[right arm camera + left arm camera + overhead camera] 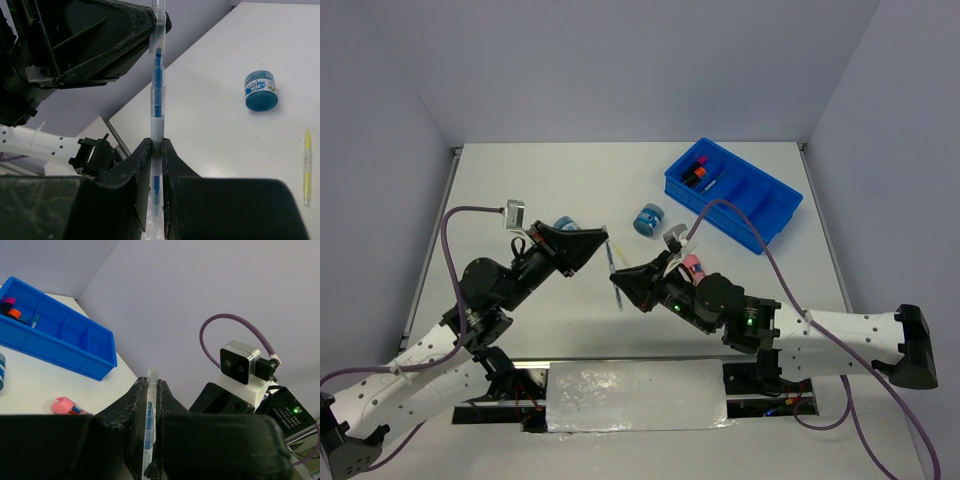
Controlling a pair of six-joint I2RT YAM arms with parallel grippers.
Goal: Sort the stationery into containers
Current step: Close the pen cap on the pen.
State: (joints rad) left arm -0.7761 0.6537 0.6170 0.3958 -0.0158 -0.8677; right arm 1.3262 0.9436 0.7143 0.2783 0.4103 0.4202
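Blue-cored and clear, a thin pen [613, 268] is held off the bench [540, 180], well to the near-left of the blue tray [765, 205]. The left gripper [604, 241] has its jaws clenched on the pen's far end, and the right gripper [618, 284] has its jaws clenched nearer the other end. Highlighters [696, 172] lie in the tray's far-left compartment. A round blue tub [648, 219] stands just left of the tray.

Bright, even overhead light fills all three views. The arms cast only soft, pale shadows on the white table [520, 180]. The blue tray [765, 200], far right, looks vivid and sharp.
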